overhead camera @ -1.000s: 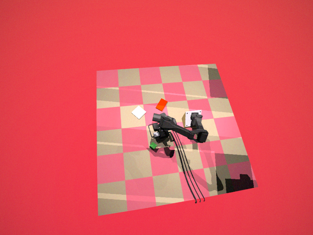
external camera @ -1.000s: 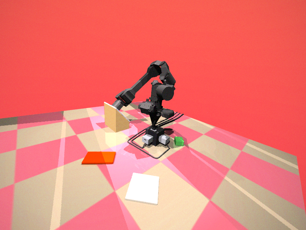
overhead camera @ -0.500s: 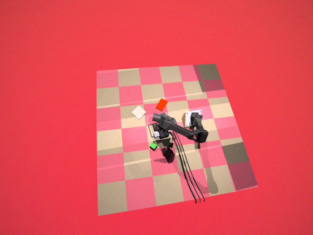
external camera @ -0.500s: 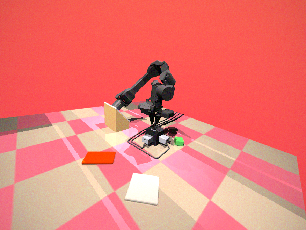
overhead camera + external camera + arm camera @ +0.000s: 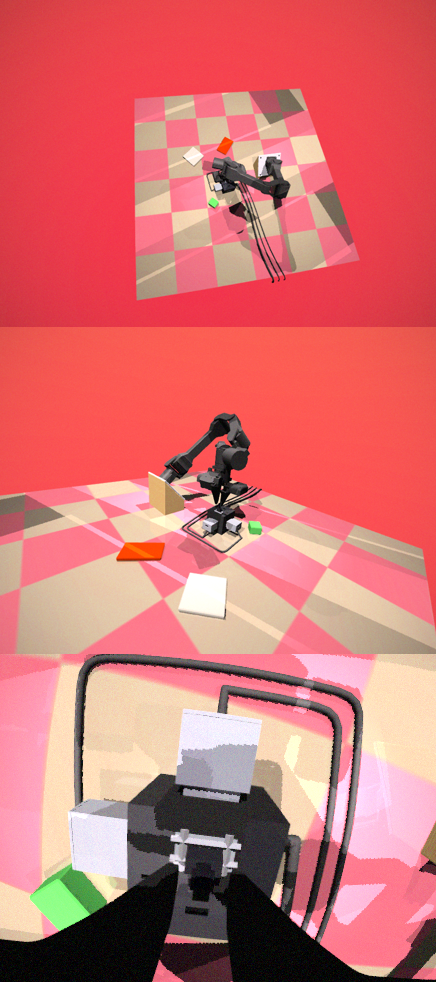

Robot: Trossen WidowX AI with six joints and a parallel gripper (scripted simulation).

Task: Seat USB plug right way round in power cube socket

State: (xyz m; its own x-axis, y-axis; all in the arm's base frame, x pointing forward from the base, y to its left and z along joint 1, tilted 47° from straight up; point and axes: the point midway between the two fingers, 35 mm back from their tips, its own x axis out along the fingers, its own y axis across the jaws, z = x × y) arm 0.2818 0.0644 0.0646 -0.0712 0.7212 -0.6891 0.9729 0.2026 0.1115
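The black power cube (image 5: 229, 187) (image 5: 221, 525) (image 5: 260, 834) stands on the table. A pale metal frame (image 5: 221, 512) (image 5: 206, 841) with short prongs sits on its top face. A small dark piece (image 5: 201, 885) shows beside the frame and between my fingertips; whether it is the plug or shadow, and how deep the plug sits, I cannot tell. My gripper (image 5: 218, 504) (image 5: 204, 878) points down just above the cube's top, its fingers slightly apart, with nothing plainly held. The arm hides the fingertips in the top view.
Two light grey blocks (image 5: 210, 525) (image 5: 234, 526) (image 5: 217, 759) (image 5: 100, 843) stick out of the cube's sides. Dark cables (image 5: 261, 246) (image 5: 222, 551) (image 5: 79, 729) loop around it. A green block (image 5: 213, 202) (image 5: 255, 527) (image 5: 62, 899), an orange tile (image 5: 224, 145) (image 5: 141, 551) and a white tile (image 5: 193, 156) (image 5: 204, 596) lie nearby.
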